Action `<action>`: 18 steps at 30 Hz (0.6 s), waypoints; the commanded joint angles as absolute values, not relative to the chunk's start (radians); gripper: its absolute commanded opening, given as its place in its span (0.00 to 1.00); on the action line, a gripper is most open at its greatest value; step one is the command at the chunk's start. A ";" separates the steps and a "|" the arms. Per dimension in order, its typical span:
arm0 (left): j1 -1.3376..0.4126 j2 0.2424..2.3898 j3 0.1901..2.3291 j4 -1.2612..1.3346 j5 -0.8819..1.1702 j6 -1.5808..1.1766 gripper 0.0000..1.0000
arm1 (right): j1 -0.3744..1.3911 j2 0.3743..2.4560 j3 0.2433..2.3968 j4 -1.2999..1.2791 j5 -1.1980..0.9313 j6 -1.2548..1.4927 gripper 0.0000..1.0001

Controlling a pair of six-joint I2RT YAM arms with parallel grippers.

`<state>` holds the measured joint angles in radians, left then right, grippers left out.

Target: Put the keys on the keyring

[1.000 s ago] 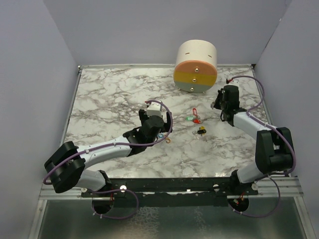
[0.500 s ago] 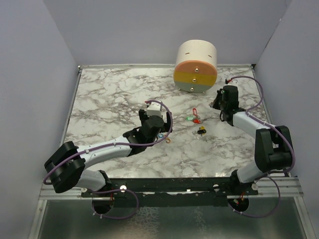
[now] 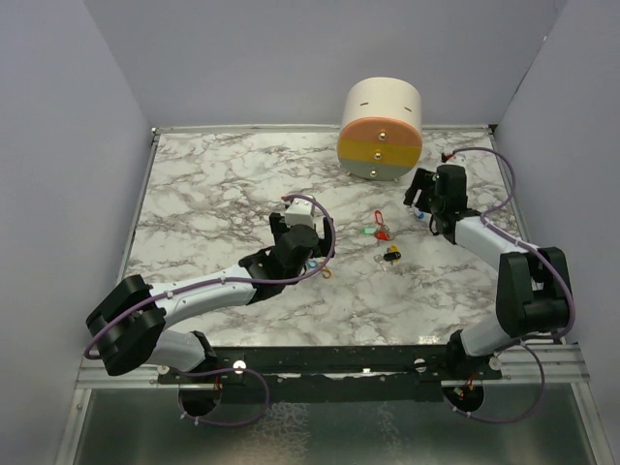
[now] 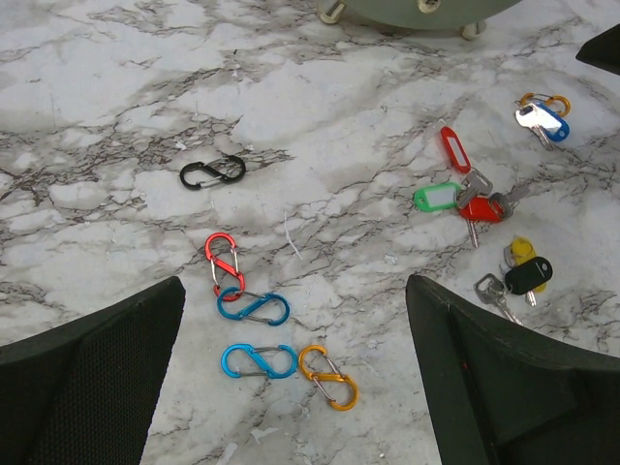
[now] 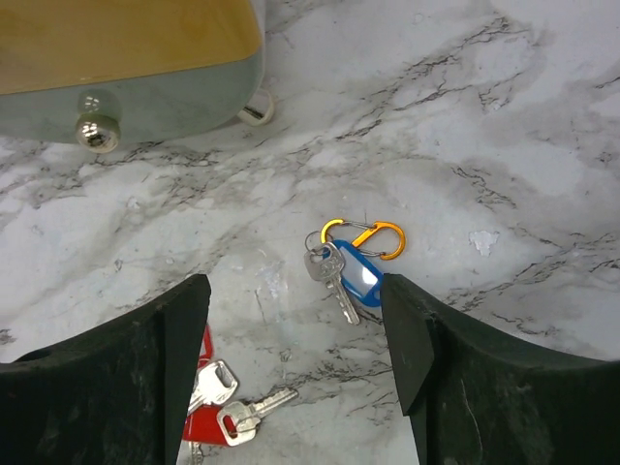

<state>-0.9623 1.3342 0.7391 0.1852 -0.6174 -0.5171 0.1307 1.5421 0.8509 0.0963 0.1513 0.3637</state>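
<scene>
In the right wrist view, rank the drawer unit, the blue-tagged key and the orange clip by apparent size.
1. drawer unit, largest by far, though cropped by the frame.
2 and 3. blue-tagged key and orange clip look about alike; no ranking between them.

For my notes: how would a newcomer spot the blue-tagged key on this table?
Start at the round drawer unit at the far edge of the table. Just in front of it, toward the right arm, the blue-tagged key lies ahead of the open right claw. Unlike the other keys nearby, only it has a blue tag and touches an orange clip.
</scene>
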 commanded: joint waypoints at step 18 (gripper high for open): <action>-0.957 1.355 0.733 0.214 -0.619 -0.526 0.99 | 0.288 1.240 0.543 -0.011 0.011 0.481 0.57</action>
<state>-0.9619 1.3453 0.7391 0.1860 -0.6170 -0.5182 0.2863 1.2449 0.5491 -0.0025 0.0414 0.4541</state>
